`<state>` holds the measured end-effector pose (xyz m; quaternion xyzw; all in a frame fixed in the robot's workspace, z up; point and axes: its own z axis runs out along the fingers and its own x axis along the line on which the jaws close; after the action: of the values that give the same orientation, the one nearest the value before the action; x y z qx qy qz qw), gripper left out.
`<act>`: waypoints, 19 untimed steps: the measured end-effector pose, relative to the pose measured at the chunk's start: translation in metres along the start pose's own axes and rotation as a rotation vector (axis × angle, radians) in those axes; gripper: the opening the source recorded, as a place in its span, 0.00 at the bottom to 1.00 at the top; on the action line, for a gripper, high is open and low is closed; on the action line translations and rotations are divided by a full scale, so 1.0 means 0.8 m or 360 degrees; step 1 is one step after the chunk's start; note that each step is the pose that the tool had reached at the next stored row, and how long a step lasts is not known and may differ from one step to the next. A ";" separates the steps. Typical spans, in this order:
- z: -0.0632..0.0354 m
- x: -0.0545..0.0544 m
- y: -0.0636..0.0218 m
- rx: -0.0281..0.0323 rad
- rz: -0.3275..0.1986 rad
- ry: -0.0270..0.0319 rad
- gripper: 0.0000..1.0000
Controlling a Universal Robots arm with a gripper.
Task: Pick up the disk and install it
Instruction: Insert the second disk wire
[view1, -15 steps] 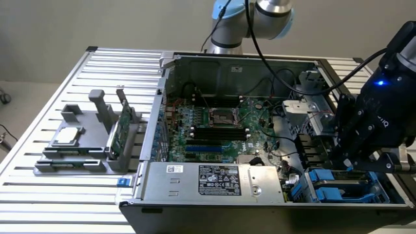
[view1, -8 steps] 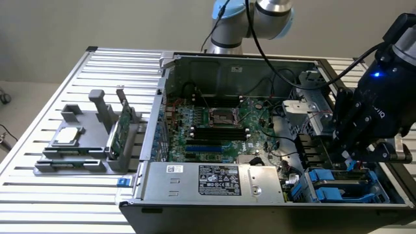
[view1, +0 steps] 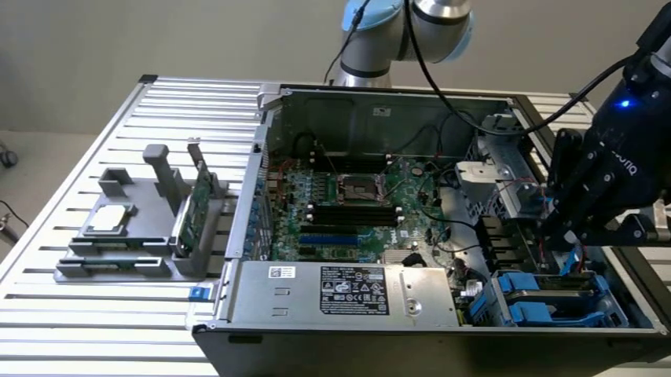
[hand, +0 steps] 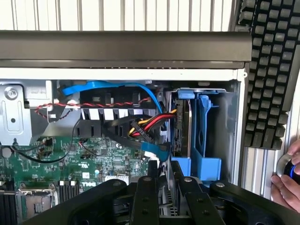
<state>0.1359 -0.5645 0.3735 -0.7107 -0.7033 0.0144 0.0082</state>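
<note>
While hovering over the open computer case, one gripper sits above the drive bay corner; its fingers are slightly apart. One disk in its blue carrier stands edge-on in the blue bay, seated beside one bundle of red, yellow and black cables. Inside the case: one motherboard, one power supply. Outside the case wall, one grey fixture holds one silver chip and one green card. One keyboard lies beyond the case edge.
</note>
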 end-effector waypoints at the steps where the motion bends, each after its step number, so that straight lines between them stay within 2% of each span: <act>1: 0.000 0.000 0.002 0.00000 0.0000 -0.00006 0.25; 9: -0.001 0.003 0.012 0.00001 0.0001 -0.00037 0.25; 12: -0.001 0.003 0.013 0.00001 0.0001 -0.00038 0.23; 13: -0.001 0.003 0.013 0.00001 0.0001 -0.00034 0.16; 19: 0.002 0.002 0.013 0.00002 0.0001 -0.00036 0.16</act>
<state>0.1464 -0.5628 0.3716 -0.7108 -0.7031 0.0152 0.0074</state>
